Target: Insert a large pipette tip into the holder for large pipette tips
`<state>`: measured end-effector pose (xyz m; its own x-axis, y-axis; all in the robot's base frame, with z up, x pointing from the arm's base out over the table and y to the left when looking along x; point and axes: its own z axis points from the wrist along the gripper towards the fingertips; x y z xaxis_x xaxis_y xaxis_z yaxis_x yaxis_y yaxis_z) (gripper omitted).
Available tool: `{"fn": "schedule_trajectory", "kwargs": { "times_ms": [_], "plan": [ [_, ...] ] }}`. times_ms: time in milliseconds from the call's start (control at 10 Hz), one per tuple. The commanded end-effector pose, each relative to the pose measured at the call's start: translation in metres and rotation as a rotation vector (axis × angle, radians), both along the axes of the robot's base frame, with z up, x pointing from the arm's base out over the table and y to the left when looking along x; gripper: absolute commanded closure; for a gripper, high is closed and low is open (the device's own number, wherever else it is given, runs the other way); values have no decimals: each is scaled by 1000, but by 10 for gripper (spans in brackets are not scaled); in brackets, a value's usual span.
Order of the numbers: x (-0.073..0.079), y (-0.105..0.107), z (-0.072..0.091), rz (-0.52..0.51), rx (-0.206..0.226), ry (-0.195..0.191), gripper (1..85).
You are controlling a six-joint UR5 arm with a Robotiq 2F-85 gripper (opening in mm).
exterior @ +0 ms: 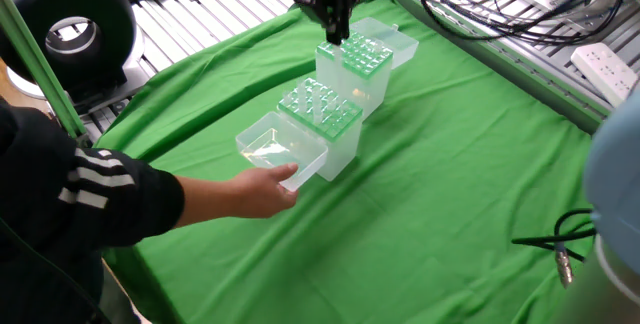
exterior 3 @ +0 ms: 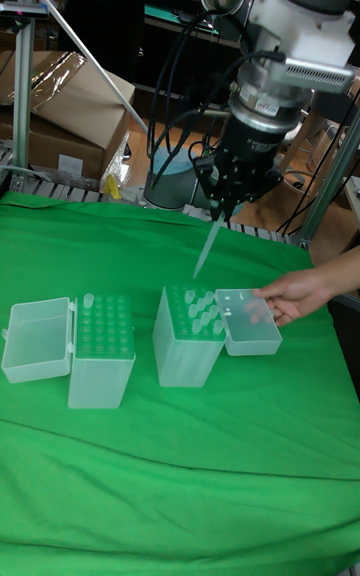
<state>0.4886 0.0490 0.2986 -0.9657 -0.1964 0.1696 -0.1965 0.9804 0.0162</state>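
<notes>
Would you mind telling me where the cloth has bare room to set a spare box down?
The green cloth lies bare across its near right, bordered by the cables. It is crowded mid-cloth: both tip boxes stand together, a person's hand holds the nearer lid, and the end effector hangs overhead.

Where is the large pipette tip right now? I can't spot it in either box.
In the tall fixed view the large pipette tip hangs from the claw, in the air above the box whose lid a person's hand holds.
</notes>
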Motion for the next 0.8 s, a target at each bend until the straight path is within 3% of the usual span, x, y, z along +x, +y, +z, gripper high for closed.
{"fn": "schedule_trajectory", "kwargs": {
  "times_ms": [0,300,400,500,600,700],
  "plan": [
    [-5,-5,22,33,-20,23,770],
    [1,-15,25,103,-31,15,803],
    [2,-6,24,100,3,12,783],
    [4,-5,24,51,-2,2,773],
    [6,-9,24,-37,-33,-7,787],
    [14,-16,23,-94,-66,-41,810]
  ]
}}
